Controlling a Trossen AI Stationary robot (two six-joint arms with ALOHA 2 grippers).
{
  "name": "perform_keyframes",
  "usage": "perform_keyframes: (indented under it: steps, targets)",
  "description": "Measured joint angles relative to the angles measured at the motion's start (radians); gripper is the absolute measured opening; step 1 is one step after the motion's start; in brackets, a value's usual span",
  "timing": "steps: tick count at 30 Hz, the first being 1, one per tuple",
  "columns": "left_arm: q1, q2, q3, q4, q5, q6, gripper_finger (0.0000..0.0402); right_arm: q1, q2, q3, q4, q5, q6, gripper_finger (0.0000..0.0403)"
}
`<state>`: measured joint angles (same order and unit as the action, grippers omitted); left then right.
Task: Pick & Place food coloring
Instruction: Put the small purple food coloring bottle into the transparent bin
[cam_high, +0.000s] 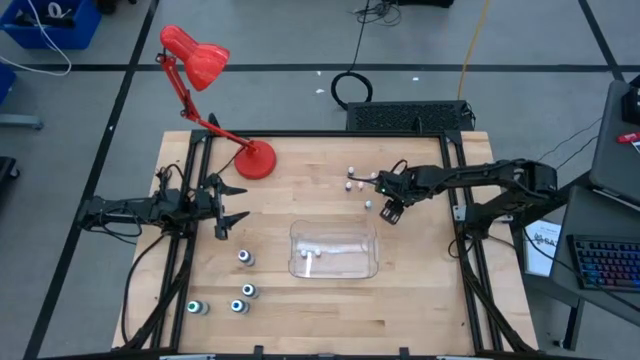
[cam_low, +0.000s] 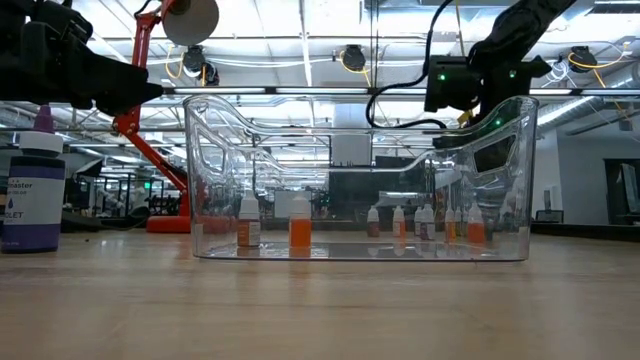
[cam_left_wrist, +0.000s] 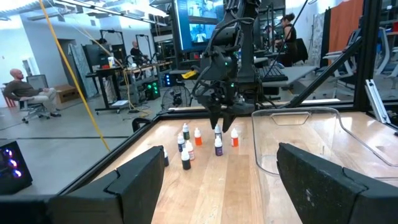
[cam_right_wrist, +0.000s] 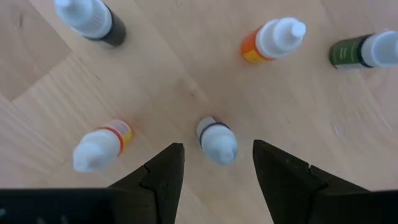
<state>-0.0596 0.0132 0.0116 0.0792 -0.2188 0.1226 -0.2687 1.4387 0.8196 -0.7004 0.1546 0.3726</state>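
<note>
Several tiny whitish-capped food coloring bottles (cam_high: 352, 180) stand upright on the wood near the table's far right. My right gripper (cam_right_wrist: 217, 145) is open and points down over them. One bottle (cam_right_wrist: 216, 140) stands between its fingers, untouched; others stand around it: a dark one (cam_right_wrist: 93, 18), an orange one (cam_right_wrist: 273, 38) and a green one (cam_right_wrist: 360, 51). Two small bottles (cam_low: 300, 230) stand inside the clear tray (cam_high: 372, 268). Larger teal-topped bottles (cam_high: 245, 258) stand near the table's near left. My left gripper (cam_high: 228, 208) waits open at the left side.
A red desk lamp (cam_high: 255, 160) stands on its round base at the far left of the table. The clear tray sits mid-table between both arms. A tall purple bottle (cam_low: 35, 190) shows at the left in the low view. People sit and stand in the room beyond.
</note>
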Motion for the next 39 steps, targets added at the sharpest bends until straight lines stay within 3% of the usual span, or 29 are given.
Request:
perform_keyframes:
  steps: [17,39]
  targets:
    - [0.0,0.0,0.0,0.0,0.0,0.0,0.0306,-0.006,0.0,0.0,0.02,0.001,-0.01,0.018]
    - [0.0,0.0,0.0,0.0,0.0,0.0,0.0306,-0.039,-0.001,0.0,0.035,-0.001,-0.058,0.0088]
